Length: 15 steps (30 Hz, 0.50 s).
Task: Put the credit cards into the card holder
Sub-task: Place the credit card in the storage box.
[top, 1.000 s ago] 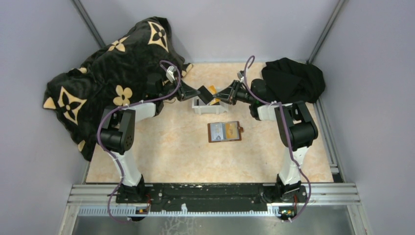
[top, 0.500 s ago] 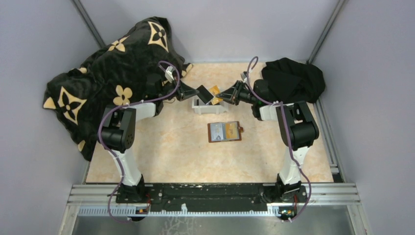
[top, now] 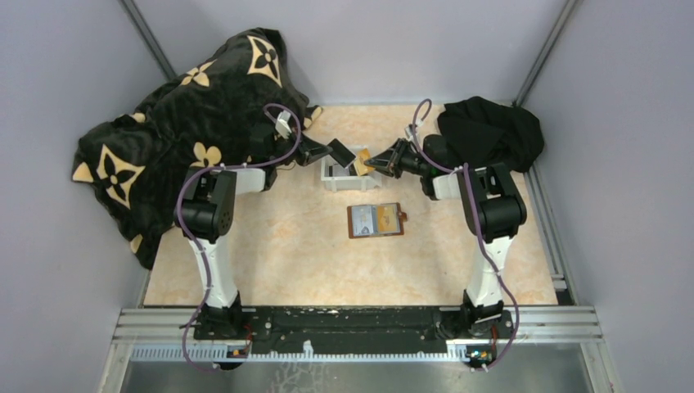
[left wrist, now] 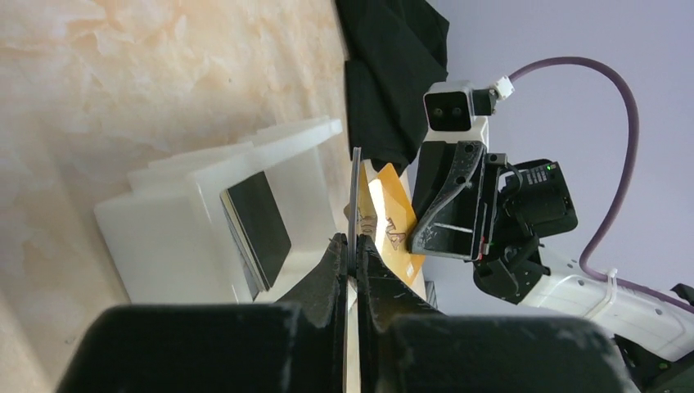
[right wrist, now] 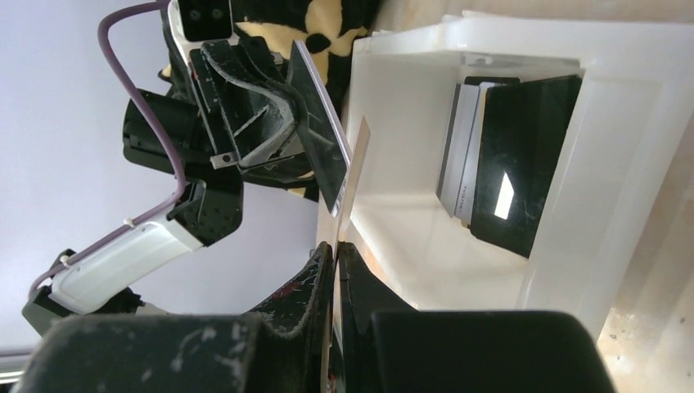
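Two pincers, two cards, both held above the far part of the counter (top: 286,246). My left pincer (left wrist: 353,244) is clamped on a dark card (right wrist: 315,139). In the left wrist view that card appears edge-on, as a thin line rising from between the closed fingers. My right pincer (right wrist: 335,246) is clamped on a gold-tan card (left wrist: 393,225), likewise seen edge-on in its own wrist view. The two pincers face each other from left and right, tips near one another, over the white tray (top: 350,183). The held cards stand close together; whether they touch cannot be told.

Inside the tray, at least three more lean upright against one wall. A glossy black card (right wrist: 524,164) is in front, and a grey card (right wrist: 458,155) sits just behind it with its pale edge showing.

The card holder (top: 376,219) lies open and flat on the counter, on the near side of the tray and apart from it, well away from both pincers. Pale rectangles show on its inner face, though the overhead view is too small to tell what they are.

A black blanket with tan flower motifs (top: 180,115) is heaped at the far left, partly behind my left arm. A black cloth (top: 491,131) lies bunched at the far right, behind my right arm.
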Available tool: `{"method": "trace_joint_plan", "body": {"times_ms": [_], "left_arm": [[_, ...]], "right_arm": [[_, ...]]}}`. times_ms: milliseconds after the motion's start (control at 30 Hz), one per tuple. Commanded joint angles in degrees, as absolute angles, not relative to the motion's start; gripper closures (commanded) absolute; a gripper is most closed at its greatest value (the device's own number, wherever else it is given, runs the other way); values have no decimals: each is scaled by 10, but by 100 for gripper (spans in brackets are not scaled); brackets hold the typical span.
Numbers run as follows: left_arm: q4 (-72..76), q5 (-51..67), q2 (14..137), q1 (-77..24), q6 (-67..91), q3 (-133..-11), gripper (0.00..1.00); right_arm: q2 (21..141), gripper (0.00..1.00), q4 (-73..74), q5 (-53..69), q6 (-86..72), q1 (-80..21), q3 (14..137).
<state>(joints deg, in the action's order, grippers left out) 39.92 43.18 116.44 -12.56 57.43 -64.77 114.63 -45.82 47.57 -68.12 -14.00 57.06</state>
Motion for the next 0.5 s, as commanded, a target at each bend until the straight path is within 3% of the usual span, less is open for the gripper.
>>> {"method": "trace_joint_plan", "body": {"times_ms": [0, 467], "left_arm": [[431, 412, 1184, -132, 579, -677, 100], [398, 390, 1186, -142, 544, -689, 100]], "right_arm": [[1144, 95, -476, 471, -645, -132, 611], [1115, 100, -317, 409, -523, -124, 620]]}}
